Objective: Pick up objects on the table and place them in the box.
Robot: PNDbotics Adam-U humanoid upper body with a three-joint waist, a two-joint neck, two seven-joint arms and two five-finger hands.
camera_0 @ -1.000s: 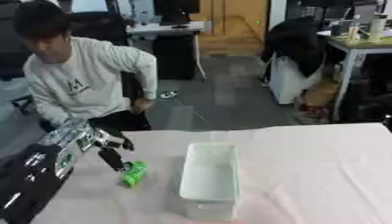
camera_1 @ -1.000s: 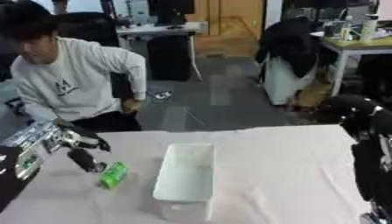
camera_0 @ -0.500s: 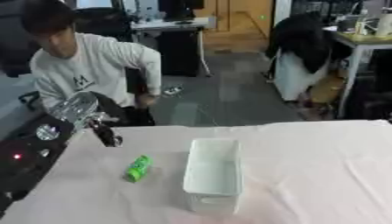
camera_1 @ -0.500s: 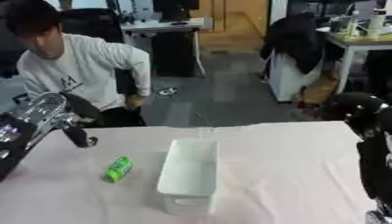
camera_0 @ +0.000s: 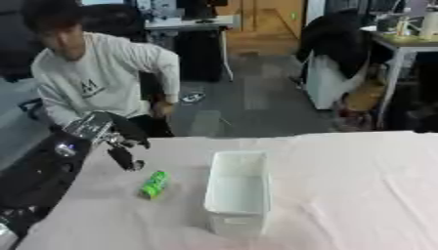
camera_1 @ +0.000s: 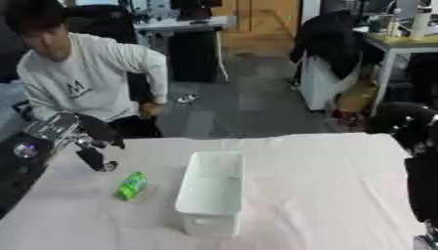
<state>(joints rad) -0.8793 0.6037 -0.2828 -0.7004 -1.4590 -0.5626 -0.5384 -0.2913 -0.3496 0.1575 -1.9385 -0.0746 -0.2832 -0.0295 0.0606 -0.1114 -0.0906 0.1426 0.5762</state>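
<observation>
Our left hand (camera_0: 120, 146) hangs over the table's near-left part, fingers spread wide and holding nothing. The green object (camera_0: 154, 184) lies on the table just below and inward of the hand, apart from it; the white box (camera_0: 239, 190) stands beyond the object, further inward. We judge that we should keep the fingers open, descend over the object, and close across its narrow width. The right hand is visible at the right edge.

One green object (camera_0: 154, 184), one white box (camera_0: 239, 190).
</observation>
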